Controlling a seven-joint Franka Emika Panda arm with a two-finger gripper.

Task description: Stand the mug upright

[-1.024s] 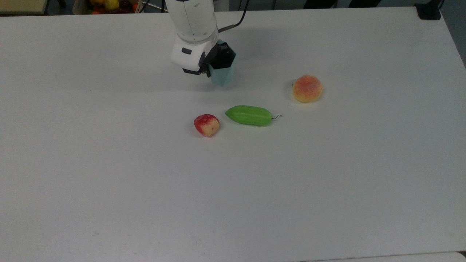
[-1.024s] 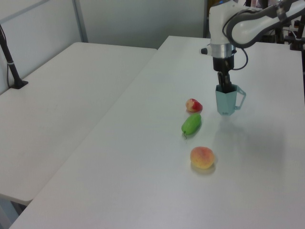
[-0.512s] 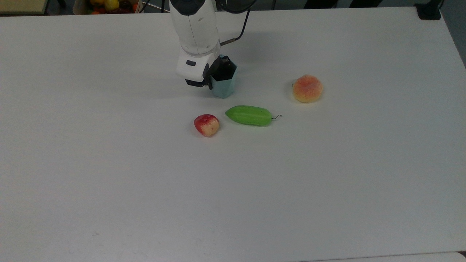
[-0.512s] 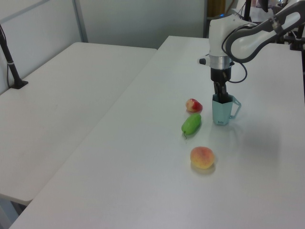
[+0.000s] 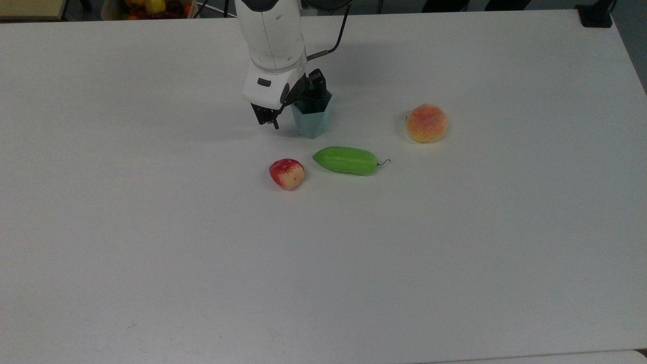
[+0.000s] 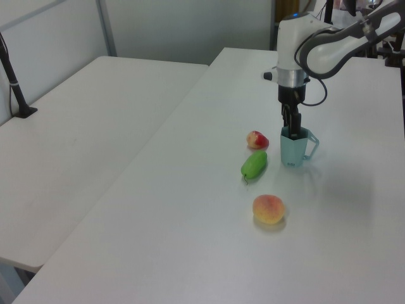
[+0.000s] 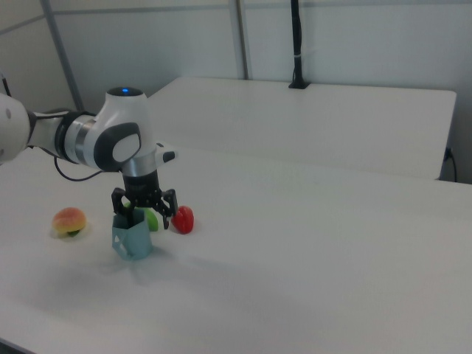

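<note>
You have the mug [image 5: 311,118] standing upright on the white worktop [image 5: 151,253], mouth up, its base on the surface and its handle pointing to the left view's right. Just in front of it in the top view lies a green cucumber-like fruit [image 5: 345,160], close but not touching. A red strawberry-like fruit [image 5: 287,173] sits beside the green one, toward the top view's left, and a peach [image 5: 427,123] lies well apart toward the top view's right. In the right view the green fruit [image 7: 151,219] is partly hidden behind the end effector and the mug [image 7: 132,240], with the red fruit [image 7: 183,219] just beside them.

The end effector [image 5: 293,108] hangs over the mug's rim with its fingers spread wide: in the top view one finger [image 5: 317,87] stands at the far side of the mug's mouth, the other [image 5: 268,117] outside the wall toward the top view's left. In the right view the two fingers sit clearly apart.

Earlier the fingers were pinched on the mug's wall; now they have let go and opened. Before that the mug was held off the worktop; it has since been set down. The three fruits have not moved.
</note>
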